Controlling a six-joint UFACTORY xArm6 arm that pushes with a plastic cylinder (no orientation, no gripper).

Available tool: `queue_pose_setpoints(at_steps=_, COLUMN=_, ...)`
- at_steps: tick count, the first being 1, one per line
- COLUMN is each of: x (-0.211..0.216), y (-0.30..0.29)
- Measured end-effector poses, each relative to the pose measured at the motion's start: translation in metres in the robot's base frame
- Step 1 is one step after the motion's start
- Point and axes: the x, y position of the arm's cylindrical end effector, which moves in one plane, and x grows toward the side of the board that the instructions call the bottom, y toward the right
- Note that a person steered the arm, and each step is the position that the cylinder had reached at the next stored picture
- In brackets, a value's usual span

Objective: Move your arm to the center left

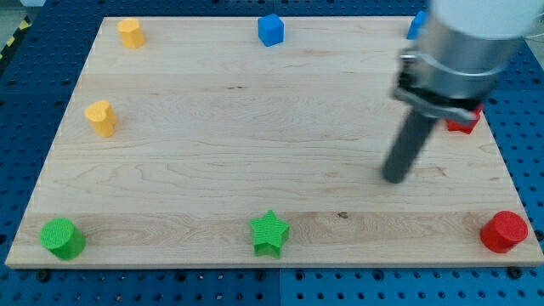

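Wooden board [255, 136] is seen lying on a blue perforated table [25, 102], grain running left to right. Only 1 view is recorded.

Camera view: my tip [394, 178] is set down on bare wood at the view's right of centre; nothing is touched or held by it, the rod being a plain end with no jaws. The centre left of the board is well apart from it.

8 blocks are noted along the edges:
- yellow block [130, 32], top left
- yellow block [101, 118], left edge, nearest the centre left
- blue cube [270, 30], top centre
- blue block [416, 25], top right, partly hidden by the arm
- red block [466, 121], right edge, partly hidden
- red cylinder [504, 231], bottom right
- green star [270, 233], bottom centre
- green cylinder [63, 238], bottom left
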Motion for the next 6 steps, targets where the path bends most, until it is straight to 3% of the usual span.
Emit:
queue_pose_setpoints(at_steps=1, x=0.000, y=-0.092)
queue_pose_setpoints(at_steps=2, x=0.000, y=-0.106)
queue_pose_setpoints(at_steps=3, x=0.000, y=-0.156)
queue_pose_setpoints(at_steps=5, x=-0.016, y=-0.313)
queue_pose_setpoints(at_steps=6, x=-0.045, y=-0.390)
